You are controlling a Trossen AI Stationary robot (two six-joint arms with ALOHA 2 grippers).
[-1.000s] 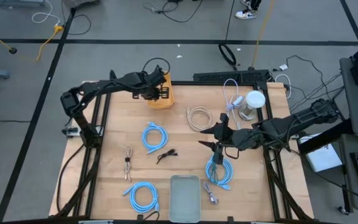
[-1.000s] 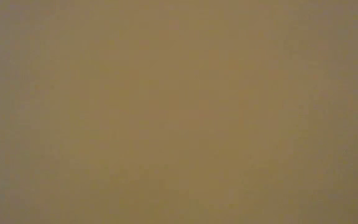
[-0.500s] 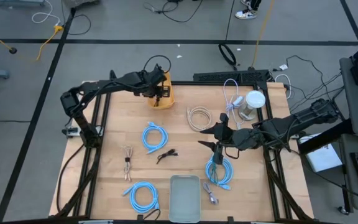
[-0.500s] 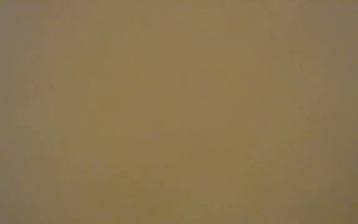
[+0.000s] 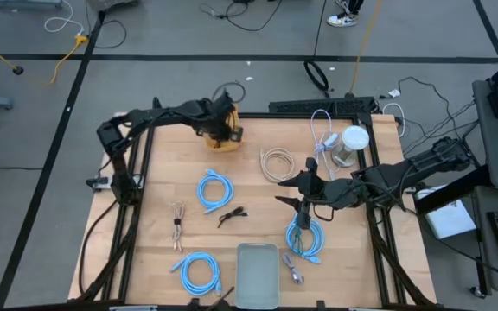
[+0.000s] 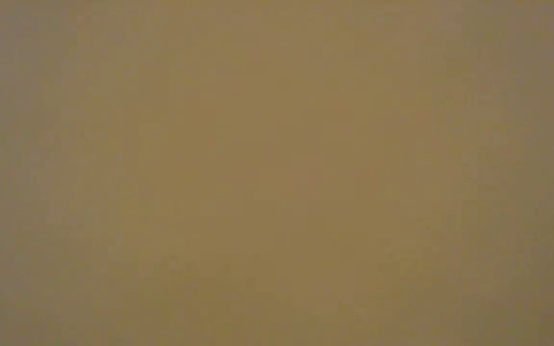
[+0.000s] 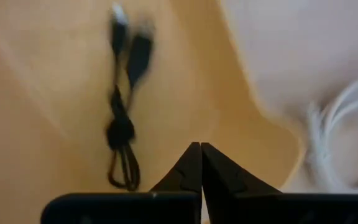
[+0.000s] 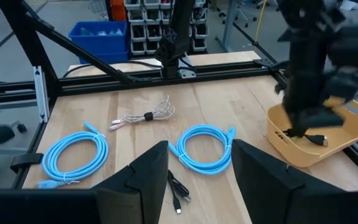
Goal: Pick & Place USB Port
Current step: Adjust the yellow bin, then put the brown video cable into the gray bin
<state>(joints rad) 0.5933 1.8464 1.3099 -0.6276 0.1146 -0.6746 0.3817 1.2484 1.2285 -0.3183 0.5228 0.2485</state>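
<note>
Left gripper [image 7: 201, 155], fingers pressed together and empty, is hovering over the bin [image 5: 223, 138], where the black cable [image 7: 124, 112] is lying. Right gripper [image 5: 290, 190], partly open, is waiting right of the bin. Lifting straight clear seems wisest.

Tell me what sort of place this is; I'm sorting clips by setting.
Probably a robotics lab or workshop: a wooden table on a dark metal frame, shelves of parts bins behind it, and loose cables on the grey floor.
</note>
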